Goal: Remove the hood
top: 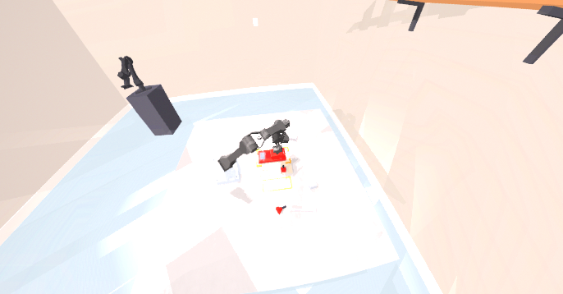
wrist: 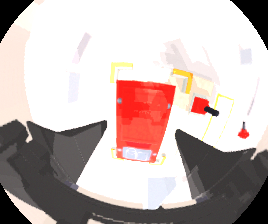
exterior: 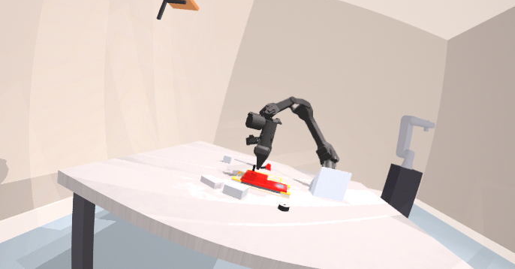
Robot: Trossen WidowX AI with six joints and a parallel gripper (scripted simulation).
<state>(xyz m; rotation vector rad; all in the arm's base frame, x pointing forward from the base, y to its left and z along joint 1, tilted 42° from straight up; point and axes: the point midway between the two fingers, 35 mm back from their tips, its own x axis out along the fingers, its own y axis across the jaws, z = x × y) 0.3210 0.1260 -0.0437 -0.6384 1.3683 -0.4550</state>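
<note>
The red hood [top: 267, 156] [exterior: 265, 182] [wrist: 144, 117] is on the toy car, a long low shape with a pale patch at one end. Any seam between hood and car is too small to tell. Yellow corner marks stand around the car. My gripper [top: 277, 151] [exterior: 259, 167] [wrist: 141, 128] is open and empty. It points down above the car's end away from the pale patch, with its fingers on either side of the red top in the wrist view. The marked area, a yellow outline [top: 291, 182] [wrist: 226, 97], lies beside the car, with nothing visible inside.
A small red block [top: 283, 169] [wrist: 200, 105] with a black peg stands beside the car. A red-tipped piece [top: 280, 210] [wrist: 243, 133] lies beyond the marked area. Pale blocks [exterior: 235, 191] [exterior: 211, 181] and a black disc [exterior: 284, 207] lie near the car. A white wedge [exterior: 330, 185] stands at my arm's base.
</note>
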